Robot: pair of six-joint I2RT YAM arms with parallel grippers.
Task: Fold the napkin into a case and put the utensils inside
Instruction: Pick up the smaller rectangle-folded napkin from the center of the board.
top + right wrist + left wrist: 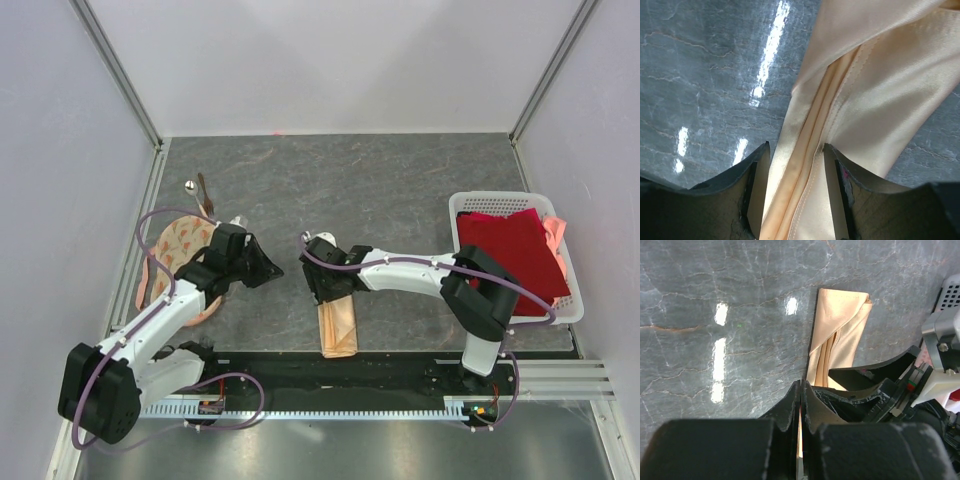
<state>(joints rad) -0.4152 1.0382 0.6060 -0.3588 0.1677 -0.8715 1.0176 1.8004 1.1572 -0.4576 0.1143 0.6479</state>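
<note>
The napkin (338, 328) is plain peach-orange; the worktop (380, 190) dark grey with pale veining. White lattice basket (482, 199), dark red cloth (512, 255). Round cloth (183, 243): cream, orange print, pink trim. Silver spoon (190, 186), brown utensil (205, 193).

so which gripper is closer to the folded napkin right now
Right. The right gripper straddles the far end of the folded napkin; the left gripper is shut, off to its left, not touching it.

White arms (400, 268), black joints (480, 300) — looped purple cables (139, 226)
</note>
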